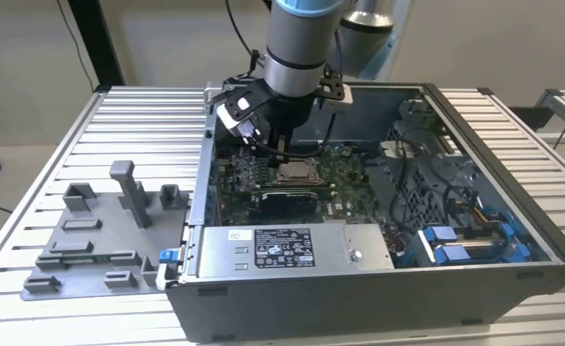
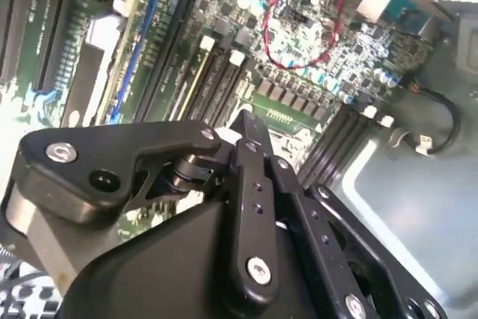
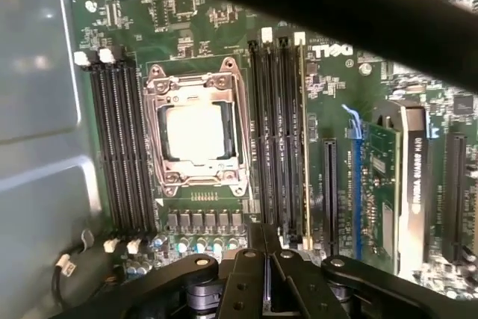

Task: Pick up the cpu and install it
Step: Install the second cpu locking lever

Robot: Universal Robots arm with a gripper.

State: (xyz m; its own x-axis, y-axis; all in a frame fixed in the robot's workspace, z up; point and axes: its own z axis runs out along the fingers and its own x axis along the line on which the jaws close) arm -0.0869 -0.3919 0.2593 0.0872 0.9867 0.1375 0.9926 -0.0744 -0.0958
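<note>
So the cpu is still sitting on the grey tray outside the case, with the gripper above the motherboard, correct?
Not quite. The cpu sits in the socket on the motherboard, as the first wrist view shows; the exterior view shows it there too, not on the grey tray. The gripper is above the motherboard, as you said.

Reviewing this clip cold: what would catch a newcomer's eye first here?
The open computer case on the slatted table, with the arm reaching down into it, gripper just above the motherboard. Next, the silvery cpu lying inside the metal-framed socket, flanked by black memory slots in the first wrist view. On the exterior view's left, a grey plastic tray with upright posts sits beside the case.
</note>
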